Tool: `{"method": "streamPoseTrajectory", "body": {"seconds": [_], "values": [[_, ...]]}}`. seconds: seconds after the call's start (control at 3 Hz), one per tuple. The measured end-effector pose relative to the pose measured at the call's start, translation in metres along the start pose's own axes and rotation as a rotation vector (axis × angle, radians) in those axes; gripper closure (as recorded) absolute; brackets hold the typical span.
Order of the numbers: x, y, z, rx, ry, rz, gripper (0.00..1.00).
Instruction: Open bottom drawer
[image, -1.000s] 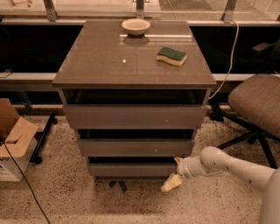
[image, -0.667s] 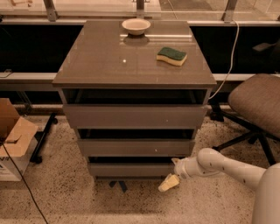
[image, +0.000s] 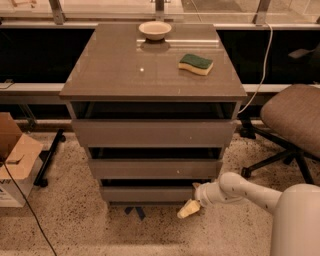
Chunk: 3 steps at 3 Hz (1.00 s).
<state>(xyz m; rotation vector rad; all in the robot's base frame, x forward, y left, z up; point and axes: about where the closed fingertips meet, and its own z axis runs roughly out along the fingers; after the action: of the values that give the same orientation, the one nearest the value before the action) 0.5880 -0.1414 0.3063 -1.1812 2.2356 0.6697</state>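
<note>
The bottom drawer (image: 147, 193) is the narrowest, lowest grey-brown front of the cabinet, just above the floor. Above it sit the mid-width drawer front (image: 154, 168) and the widest one (image: 152, 133). My white arm reaches in from the lower right. My gripper (image: 190, 207) with its pale yellowish fingertips hangs at the bottom drawer's lower right corner, close to the floor.
A bowl (image: 154, 30) and a green-and-yellow sponge (image: 196, 64) lie on the cabinet top (image: 125, 75). An office chair (image: 295, 120) stands at the right with its base near my arm. A cardboard box (image: 12, 160) sits on the floor at the left.
My gripper and forearm have moved slightly left, closer to the bottom drawer's right corner. The drawers look unmoved.
</note>
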Motion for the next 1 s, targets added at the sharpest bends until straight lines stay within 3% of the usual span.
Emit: {"method": "streamPoseTrajectory", "body": {"seconds": [1.0], "values": [[0.021,-0.035,0.067,-0.041,-0.038,0.068,0.00]]}}
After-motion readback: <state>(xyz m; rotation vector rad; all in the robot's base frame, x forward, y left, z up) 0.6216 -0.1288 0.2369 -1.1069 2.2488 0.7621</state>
